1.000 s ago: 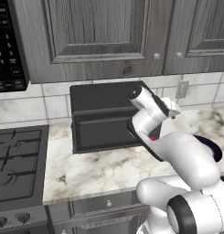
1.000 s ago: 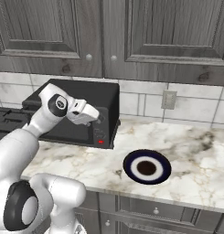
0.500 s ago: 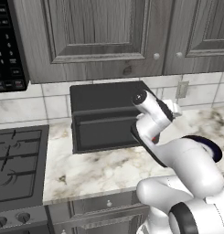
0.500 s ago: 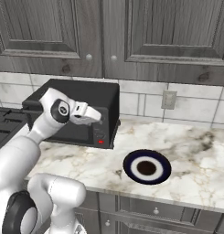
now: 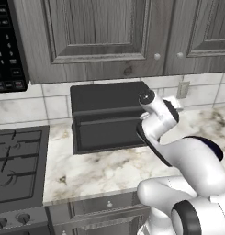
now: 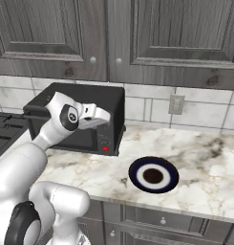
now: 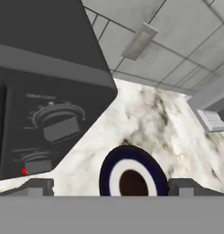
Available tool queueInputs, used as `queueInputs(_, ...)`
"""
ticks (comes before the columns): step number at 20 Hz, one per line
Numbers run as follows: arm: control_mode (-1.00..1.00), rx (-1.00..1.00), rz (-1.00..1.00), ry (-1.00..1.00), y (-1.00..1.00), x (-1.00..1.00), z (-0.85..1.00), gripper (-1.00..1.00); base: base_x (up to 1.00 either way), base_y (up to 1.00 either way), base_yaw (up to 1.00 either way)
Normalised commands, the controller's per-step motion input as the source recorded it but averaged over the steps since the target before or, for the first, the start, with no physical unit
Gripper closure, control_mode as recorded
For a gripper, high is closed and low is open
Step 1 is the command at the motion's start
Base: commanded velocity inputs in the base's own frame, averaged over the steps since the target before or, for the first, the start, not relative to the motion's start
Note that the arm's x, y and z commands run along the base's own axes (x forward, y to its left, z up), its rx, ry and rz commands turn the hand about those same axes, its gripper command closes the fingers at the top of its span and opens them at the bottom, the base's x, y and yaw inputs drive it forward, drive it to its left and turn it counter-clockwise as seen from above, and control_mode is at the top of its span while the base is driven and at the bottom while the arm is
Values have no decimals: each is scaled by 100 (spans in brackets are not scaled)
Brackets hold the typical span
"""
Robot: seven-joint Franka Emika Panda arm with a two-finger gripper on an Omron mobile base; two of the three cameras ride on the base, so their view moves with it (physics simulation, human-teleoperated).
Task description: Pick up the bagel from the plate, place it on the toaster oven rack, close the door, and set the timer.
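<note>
While claw (image 7: 109,187) gapes, plate (image 7: 133,176) between fingertips (below)

Arm (image 6: 51,131) swinging toward right along toaster oven (image 6: 80,117) front, moving off glass door (image 5: 109,131) toward control strip side. In left base view, wrist (image 5: 155,114) shifting rightward and slightly lower than second ago, nearing oven's right edge. In right base view, hand (image 6: 92,116) sliding rightward and dropping a little, now over oven's upper front. Hand tip drawing closer to strip with red light (image 6: 105,149). Forearm leaning further toward plate (image 6: 153,175) side of tabletop (image 6: 204,172).
</note>
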Motion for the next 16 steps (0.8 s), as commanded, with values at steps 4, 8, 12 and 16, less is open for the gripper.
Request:
queueInputs(4, -100, -3, 0, 9, 0, 46, -34, -100, 0, 0, 0)
queueInputs(8, -100, -3, 0, 8, 0, 35, -41, -100, 0, 0, 0)
queueInputs(12, -100, -3, 0, 10, 0, 13, -52, -100, 0, 0, 0)
queueInputs(16, -100, 0, -1, 6, -1, 2, -42, -100, 0, 0, 0)
